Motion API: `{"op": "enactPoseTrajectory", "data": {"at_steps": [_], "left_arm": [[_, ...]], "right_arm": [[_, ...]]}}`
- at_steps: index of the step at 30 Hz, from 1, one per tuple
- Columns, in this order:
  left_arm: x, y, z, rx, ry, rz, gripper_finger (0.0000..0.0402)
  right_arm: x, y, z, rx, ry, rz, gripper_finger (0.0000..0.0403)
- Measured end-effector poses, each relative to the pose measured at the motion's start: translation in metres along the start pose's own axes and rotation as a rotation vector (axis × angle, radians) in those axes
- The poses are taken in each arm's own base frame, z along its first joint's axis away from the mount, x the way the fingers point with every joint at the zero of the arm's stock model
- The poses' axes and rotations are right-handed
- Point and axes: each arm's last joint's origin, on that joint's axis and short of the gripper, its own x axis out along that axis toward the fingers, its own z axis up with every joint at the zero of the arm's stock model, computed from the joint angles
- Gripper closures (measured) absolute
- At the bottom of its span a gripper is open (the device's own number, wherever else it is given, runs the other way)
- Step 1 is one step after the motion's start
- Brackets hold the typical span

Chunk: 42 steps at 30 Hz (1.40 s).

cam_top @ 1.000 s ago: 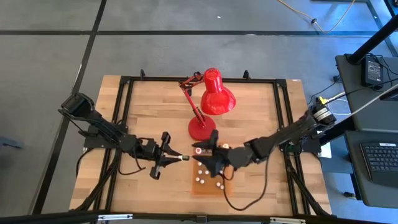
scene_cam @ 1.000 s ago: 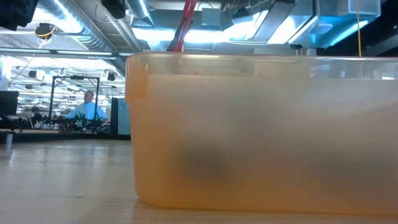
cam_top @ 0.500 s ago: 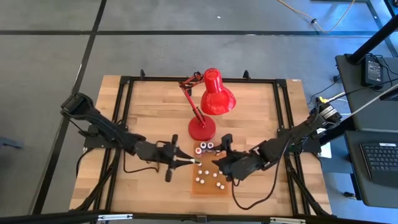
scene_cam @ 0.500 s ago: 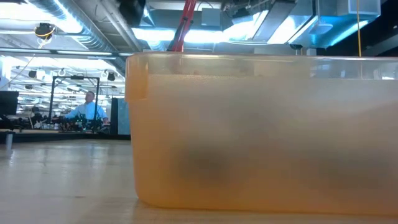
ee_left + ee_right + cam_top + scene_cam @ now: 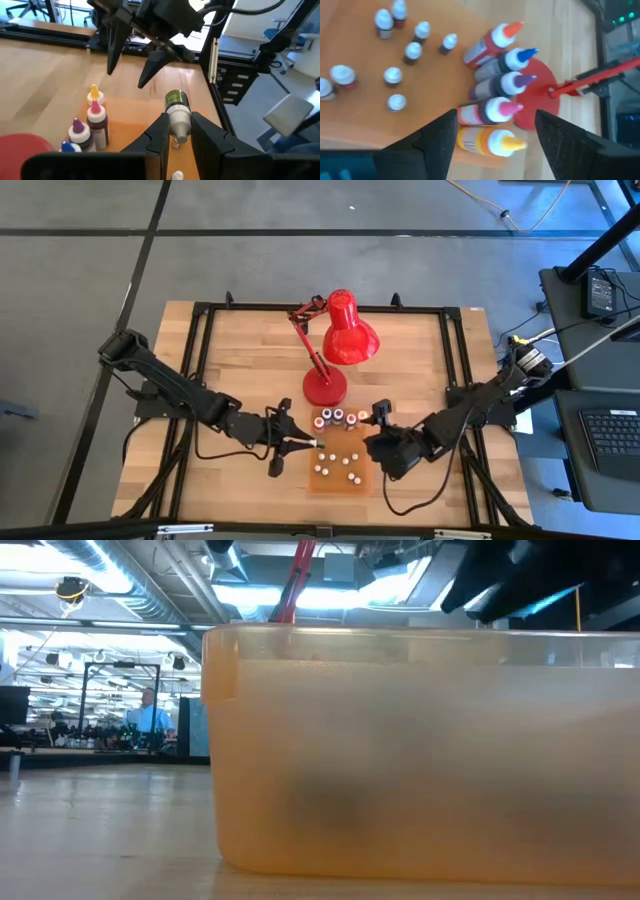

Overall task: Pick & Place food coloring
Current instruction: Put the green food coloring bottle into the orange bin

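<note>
the left gripper (image 5: 177,131) is clamped on a green food coloring bottle (image 5: 177,114), now carried over the orange tray (image 5: 366,481). the right gripper (image 5: 492,131) has backed off, fingers wide and empty, leaving a row of bottles (image 5: 338,418) standing; placing looks next.

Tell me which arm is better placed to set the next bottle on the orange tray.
Left. Its hand is shut on a green-labelled bottle right at the orange tray edge. The right hand is open and empty above the row of coloured-cap bottles.
</note>
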Motion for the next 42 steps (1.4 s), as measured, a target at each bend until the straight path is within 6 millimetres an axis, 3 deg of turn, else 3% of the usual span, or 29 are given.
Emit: {"op": "enactPoseTrajectory", "data": {"at_steps": [7,15,21,30,42], "left_arm": [[0.02,-0.01,-0.007,0.027,0.115,-0.07,0.0341],[0.061,-0.038,0.017,0.067,0.508,0.012,0.0341],[0.091,-0.055,0.026,0.12,0.748,0.076,0.0341],[0.14,-0.056,0.029,0.145,0.8,0.027,0.0341],[0.165,-0.048,0.004,0.144,0.895,-0.004,0.0341]], "right_arm": [[-0.002,0.005,-0.034,0.076,-0.132,0.024,0.0138],[-0.013,-0.006,-0.059,0.186,-0.265,0.063,0.0138],[-0.017,-0.008,-0.06,0.203,-0.273,0.087,0.0138],[-0.014,-0.004,-0.064,0.168,-0.231,0.142,0.0138],[-0.014,-0.003,-0.065,0.159,-0.215,0.167,0.0138]]}}
